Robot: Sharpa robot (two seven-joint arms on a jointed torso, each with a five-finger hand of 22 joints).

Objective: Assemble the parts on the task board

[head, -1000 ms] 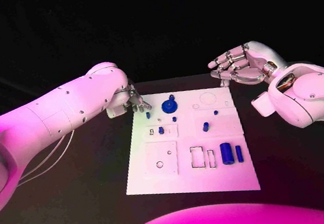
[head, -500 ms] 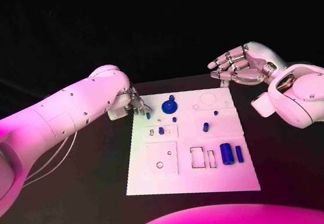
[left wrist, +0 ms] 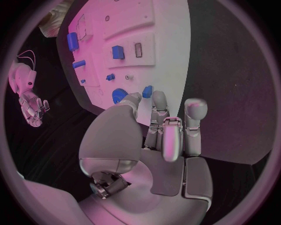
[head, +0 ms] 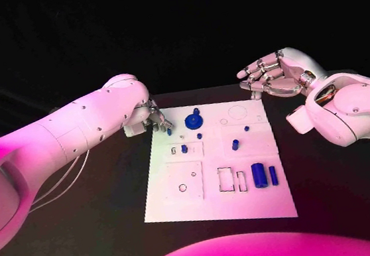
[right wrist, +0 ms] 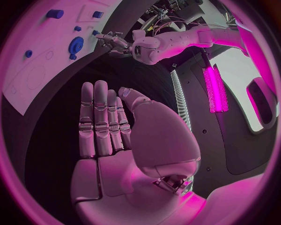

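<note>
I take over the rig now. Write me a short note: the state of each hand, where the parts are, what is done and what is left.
Left hand: holds nothing, fingertips at the task board's far left corner, near a small blue peg.
Right hand: open, raised beyond the far right corner.
Parts: blue gear far on the board; two blue cylinders near right; small pieces mid-board.
Done: cannot tell. Left: rectangular slots and a round hole stand empty.

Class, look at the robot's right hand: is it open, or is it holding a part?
Open. The right hand shows a bare palm with fingers extended and nothing between them; it hovers beside the task board, off its far right corner.
</note>
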